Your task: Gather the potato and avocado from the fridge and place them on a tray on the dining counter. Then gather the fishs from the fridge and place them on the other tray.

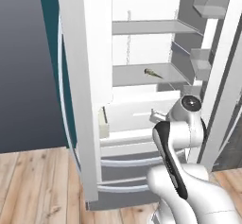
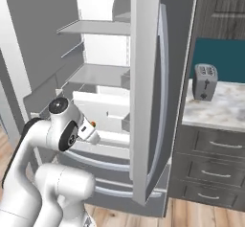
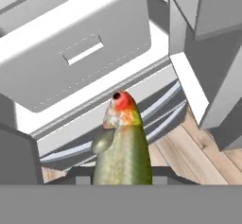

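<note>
Open fridge [image 1: 94,100], white shelves exposed, with one fish [image 1: 153,73] lying on the middle shelf. Claw [image 3: 122,178] partly closed, gripping a second fish [image 3: 123,147] before the lower drawers.

I see open doorway between fridge doors [image 1: 87,76]; drawer front [image 3: 80,53] blocks ahead, open floor [image 3: 184,147] below my gripper [image 3: 123,173]
</note>
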You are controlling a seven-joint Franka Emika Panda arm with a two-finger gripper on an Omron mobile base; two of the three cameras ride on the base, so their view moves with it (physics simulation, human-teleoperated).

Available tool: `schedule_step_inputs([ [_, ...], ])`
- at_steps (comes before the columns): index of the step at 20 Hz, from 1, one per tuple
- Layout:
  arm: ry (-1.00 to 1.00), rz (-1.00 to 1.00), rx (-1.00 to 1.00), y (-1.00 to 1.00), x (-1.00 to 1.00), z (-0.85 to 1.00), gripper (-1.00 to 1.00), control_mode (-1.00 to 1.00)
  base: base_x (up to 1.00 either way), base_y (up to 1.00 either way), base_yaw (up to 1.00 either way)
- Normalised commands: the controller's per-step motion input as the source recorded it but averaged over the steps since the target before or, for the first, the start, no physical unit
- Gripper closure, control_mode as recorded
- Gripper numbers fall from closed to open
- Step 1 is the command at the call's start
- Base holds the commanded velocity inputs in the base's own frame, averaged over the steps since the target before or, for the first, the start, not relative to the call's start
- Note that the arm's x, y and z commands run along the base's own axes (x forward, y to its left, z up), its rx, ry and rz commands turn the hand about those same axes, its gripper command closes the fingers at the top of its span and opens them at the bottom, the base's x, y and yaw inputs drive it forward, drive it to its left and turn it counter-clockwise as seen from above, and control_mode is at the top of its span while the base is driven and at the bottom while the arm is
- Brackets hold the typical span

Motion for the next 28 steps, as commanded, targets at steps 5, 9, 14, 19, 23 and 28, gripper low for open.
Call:
schedule_step_inputs([
  [5, 0.0, 0.0, 0.0, 0.0, 0.0, 0.0, 1.0, 1.0, -0.71, 0.0, -0.02],
  [9, 0.0, 0.0, 0.0, 0.0, 0.0, 0.0, 1.0, 1.0, -0.58, 0.0, -0.2],
  [14, 0.0, 0.0, 0.0, 0.0, 0.0, 0.0, 1.0, 1.0, -0.4, 0.01, -0.45],
  [19, 0.0, 0.0, 0.0, 0.0, 0.0, 0.0, 1.0, 1.0, -0.07, 0.0, -0.64],
  [23, 0.0, 0.0, 0.0, 0.0, 0.0, 0.0, 1.0, 1.0, 0.0, 0.0, -0.67],
  [28, 0.0, 0.0, 0.0, 0.0, 0.0, 0.0, 1.0, 1.0, 0.0, -0.14, -0.66],
])
